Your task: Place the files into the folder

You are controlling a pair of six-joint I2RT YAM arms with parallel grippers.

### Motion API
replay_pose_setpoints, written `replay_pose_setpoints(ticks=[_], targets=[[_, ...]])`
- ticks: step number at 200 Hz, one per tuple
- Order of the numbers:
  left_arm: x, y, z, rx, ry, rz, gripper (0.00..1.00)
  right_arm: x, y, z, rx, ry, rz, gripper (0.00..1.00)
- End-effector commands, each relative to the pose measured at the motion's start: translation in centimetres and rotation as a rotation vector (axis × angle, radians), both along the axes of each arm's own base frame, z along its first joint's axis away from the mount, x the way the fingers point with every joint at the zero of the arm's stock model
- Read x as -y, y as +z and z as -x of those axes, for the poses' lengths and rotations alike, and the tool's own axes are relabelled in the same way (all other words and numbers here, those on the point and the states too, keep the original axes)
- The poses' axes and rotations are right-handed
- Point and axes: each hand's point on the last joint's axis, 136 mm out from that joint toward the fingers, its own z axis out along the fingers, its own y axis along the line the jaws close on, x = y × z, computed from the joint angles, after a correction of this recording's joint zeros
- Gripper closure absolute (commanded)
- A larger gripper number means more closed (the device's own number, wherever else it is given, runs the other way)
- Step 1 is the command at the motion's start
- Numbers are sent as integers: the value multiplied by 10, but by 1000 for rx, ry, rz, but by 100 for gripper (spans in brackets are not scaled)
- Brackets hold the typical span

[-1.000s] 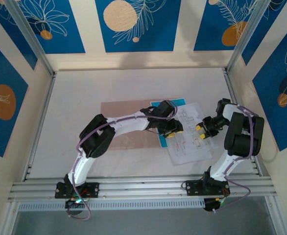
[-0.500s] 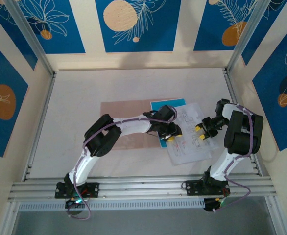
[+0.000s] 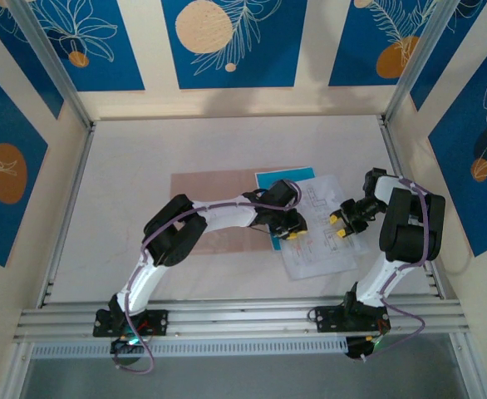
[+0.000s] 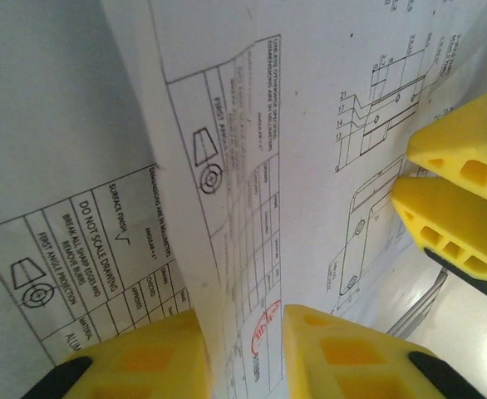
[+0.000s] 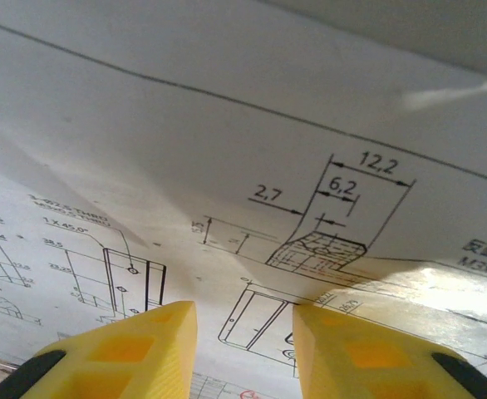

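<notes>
Two arms crowd one loose pile of paper at the middle right of the overhead view. Farthest left, the folder (image 3: 214, 208) lies flat on the bench (image 3: 144, 150), with none of the files visibly inside it. Just beside its upper right corner the cyan sheet (image 3: 287, 175) peeps out from under the white sheets (image 3: 318, 249), which fan toward the lower right.

The left jaws sit low at the pile's folder side, probably to draw paper that way. In the left wrist view their yellow fingertips (image 4: 135, 357) stand apart, with the edge of a printed sheet rising between them; nothing is clamped yet.

Further right, the right jaws meet the pile from the opposite side. They are also parted, tips down on a drawing sheet that buckles upward ahead of them. Pressing there looks meant to steady the stack, or to raise a fold for the other arm to take.
</notes>
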Motion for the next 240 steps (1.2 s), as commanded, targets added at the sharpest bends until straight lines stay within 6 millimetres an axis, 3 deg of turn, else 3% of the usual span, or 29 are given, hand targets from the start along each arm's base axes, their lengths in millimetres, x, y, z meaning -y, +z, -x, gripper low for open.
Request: replay_pose_setpoints(ticks=[1, 31, 51, 76, 111, 136, 180, 203, 240], targets=[[0, 4, 6, 17, -15, -2, 79, -4, -8, 13, -47, 2, -3, 62], [-3, 7, 5, 34, -23, -13, 100, -6, 1, 7, -7, 13, 5, 62], [-6, 18, 2, 69, -29, -22, 100, -5, 18, -5, 80, 38, 44, 57], [-14, 37, -4, 121, -41, -36, 100, -4, 53, -22, 226, 56, 92, 42], [-36, 63, -12, 176, -49, -56, 100, -8, 100, -36, 352, 101, 143, 41], [-64, 72, -15, 191, -64, -105, 100, -20, 116, -41, 389, 149, 142, 41], [-135, 72, -18, 206, -73, -205, 100, -59, 128, -44, 447, 283, 113, 41], [-169, 71, -18, 203, -84, -230, 100, -82, 124, -46, 472, 339, 55, 42], [-219, 63, -15, 168, -70, -270, 100, -113, 102, -50, 455, 407, -6, 43]])
